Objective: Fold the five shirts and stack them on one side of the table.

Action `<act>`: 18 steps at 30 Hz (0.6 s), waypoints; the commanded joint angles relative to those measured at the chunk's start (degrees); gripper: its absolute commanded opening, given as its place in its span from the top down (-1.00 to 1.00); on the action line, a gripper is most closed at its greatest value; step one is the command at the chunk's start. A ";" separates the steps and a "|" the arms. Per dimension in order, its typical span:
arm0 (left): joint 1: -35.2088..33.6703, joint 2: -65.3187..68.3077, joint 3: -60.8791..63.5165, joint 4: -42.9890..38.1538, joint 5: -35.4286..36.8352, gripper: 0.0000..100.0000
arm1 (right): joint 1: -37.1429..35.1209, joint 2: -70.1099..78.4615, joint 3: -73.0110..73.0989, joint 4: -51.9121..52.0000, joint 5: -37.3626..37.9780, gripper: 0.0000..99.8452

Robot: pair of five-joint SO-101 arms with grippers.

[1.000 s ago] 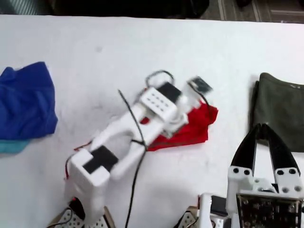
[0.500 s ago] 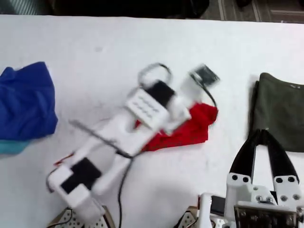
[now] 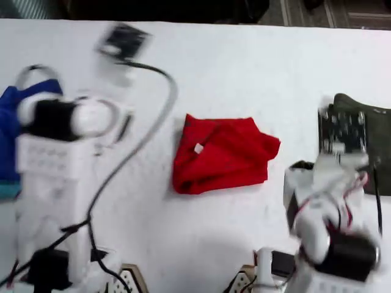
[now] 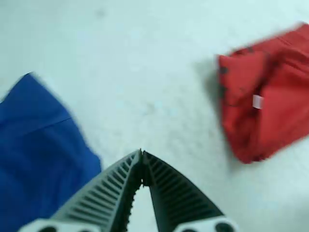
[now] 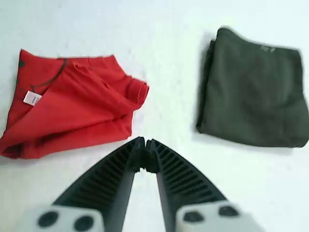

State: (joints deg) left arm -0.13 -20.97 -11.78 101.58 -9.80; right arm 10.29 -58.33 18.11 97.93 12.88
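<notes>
- The blue shirt (image 3: pixel 11 137) lies folded flat at the table's left edge. A strip of teal cloth (image 3: pixel 8 189) shows from under its near side.
- The left arm (image 3: pixel 55 159) stands over the left part of the white table (image 3: pixel 244 61), just beside the blue shirt and partly across it in the high view.
- The left gripper (image 4: pixel 142 153) has its jaws pressed together at the tips, with nothing between them. It hangs over bare tabletop, with the blue shirt (image 4: pixel 34 145) to one side and the red shirt (image 4: pixel 265 106) farther off on the other.
- The red shirt (image 3: pixel 223 152) sits near the middle of the table, folded into a rough rectangle with one rumpled corner. A small white label (image 3: pixel 198 148) shows on its upper layer. Nothing touches it.
- The right gripper (image 5: pixel 145 142) also has its jaws closed tip to tip and empty. It is above the bare strip between the red shirt (image 5: pixel 72 106) and the dark green shirt (image 5: pixel 253 106).
- The right arm (image 3: pixel 330 201) rises at the near right of the table.
- The dark green shirt (image 3: pixel 369 140) lies folded flat at the right edge, well apart from the red one.
</notes>
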 commanded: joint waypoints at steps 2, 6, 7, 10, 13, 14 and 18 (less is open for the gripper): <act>-10.68 -3.91 1.58 0.18 -0.88 0.95 | -6.37 6.55 0.09 0.22 -0.79 0.96; -18.33 -5.23 5.80 0.18 -0.88 0.95 | -16.31 12.09 0.18 0.13 -1.05 0.96; -20.44 -5.85 6.68 0.18 -0.88 0.95 | -18.59 13.85 0.18 0.13 -0.88 0.96; -26.95 -7.96 8.88 0.00 -0.97 0.95 | -23.87 19.91 0.18 -0.66 -0.97 0.88; -32.22 -10.42 9.67 0.18 -1.14 0.95 | -26.51 25.80 -1.14 -0.75 -1.05 0.64; -33.98 -11.21 9.76 0.18 -2.11 0.95 | -27.21 27.82 -2.11 -0.75 -0.79 0.56; -39.25 -13.67 9.76 0.00 -8.09 0.95 | -30.46 36.53 -7.30 -2.51 -0.70 0.50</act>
State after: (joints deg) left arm -36.09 -32.13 -1.85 101.67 -14.90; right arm -18.29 -26.42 15.30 97.14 12.18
